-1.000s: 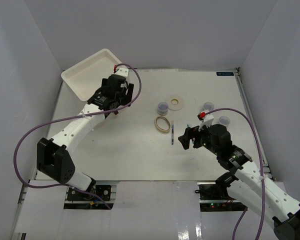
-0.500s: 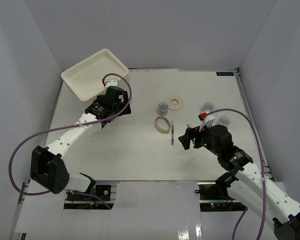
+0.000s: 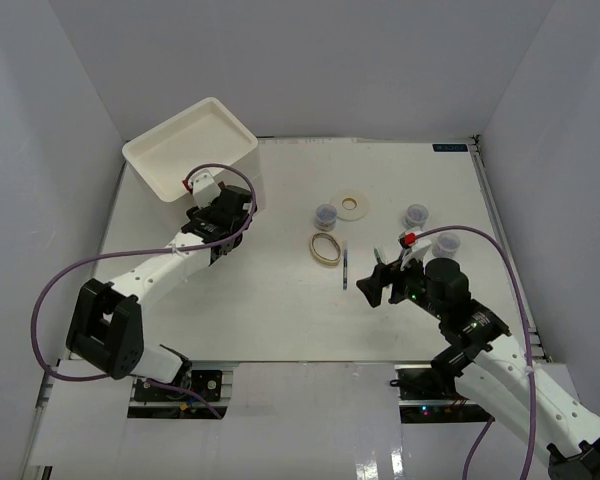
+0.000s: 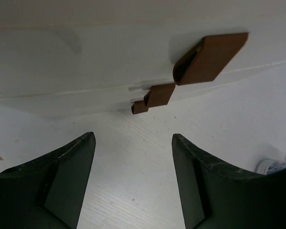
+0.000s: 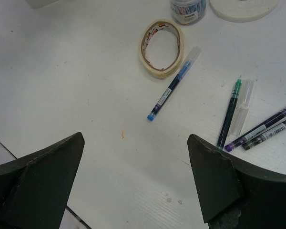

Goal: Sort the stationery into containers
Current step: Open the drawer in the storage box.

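Currently left gripper (image 4: 133, 143) faces drawer handles (image 4: 209, 57), fingers apart, empty. Right gripper (image 5: 136, 148) hovers near blue pen (image 5: 174, 88), fingers wide apart, empty.

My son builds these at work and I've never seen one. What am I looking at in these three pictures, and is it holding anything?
Two robot arms are bolted to a table. The wide picture looks down from above; the other two come from cameras on the wrists, each looking past its own fingers. The left hand faces the brown handles of a white drawer unit. The right hand hangs over a blue pen, a beige tape ring and other pens. A white tape ring and three small jars lie nearby. Both hands are open and hold nothing.
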Robot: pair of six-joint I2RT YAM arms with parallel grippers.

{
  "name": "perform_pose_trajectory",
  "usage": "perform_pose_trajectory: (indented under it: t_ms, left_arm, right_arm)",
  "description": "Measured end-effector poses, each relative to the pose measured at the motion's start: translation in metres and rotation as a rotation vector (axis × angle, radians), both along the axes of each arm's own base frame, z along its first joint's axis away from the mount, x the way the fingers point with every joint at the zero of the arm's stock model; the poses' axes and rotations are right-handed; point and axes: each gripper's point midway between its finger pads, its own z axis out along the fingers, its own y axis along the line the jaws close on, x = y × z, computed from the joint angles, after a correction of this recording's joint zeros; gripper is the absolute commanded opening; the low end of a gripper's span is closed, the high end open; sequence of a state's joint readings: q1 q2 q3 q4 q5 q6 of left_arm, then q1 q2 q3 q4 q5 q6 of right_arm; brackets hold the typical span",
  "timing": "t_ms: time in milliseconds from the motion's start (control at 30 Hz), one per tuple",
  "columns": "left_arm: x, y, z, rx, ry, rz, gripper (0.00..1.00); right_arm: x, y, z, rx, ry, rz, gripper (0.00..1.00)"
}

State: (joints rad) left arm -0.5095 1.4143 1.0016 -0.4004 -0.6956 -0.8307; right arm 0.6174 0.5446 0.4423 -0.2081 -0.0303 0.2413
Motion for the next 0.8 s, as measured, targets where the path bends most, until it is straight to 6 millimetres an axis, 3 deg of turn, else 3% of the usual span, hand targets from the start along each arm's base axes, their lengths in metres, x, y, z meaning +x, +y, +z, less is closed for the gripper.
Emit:
perform_pose_trajectory:
  t_ms: [233, 567, 800]
  left_arm:
    - [0.015, 0.008, -0.005, 0.056, -0.04, 0.065, 0.71]
    - [0.042, -0.002, -0.006, 0.117, -0.053, 0.04, 0.64]
    - [0.045, 0.001, -0.017, 0.158, -0.033, 0.047, 0.58]
  right_arm:
    - [-0.002, 0.0, 0.004, 0.002, -0.026, 0.013, 0.95]
    - [-0.004, 0.0, 0.004, 0.008, -0.037, 0.025, 0.95]
    - [-0.005, 0.0, 0.006, 0.008, -0.046, 0.03, 0.95]
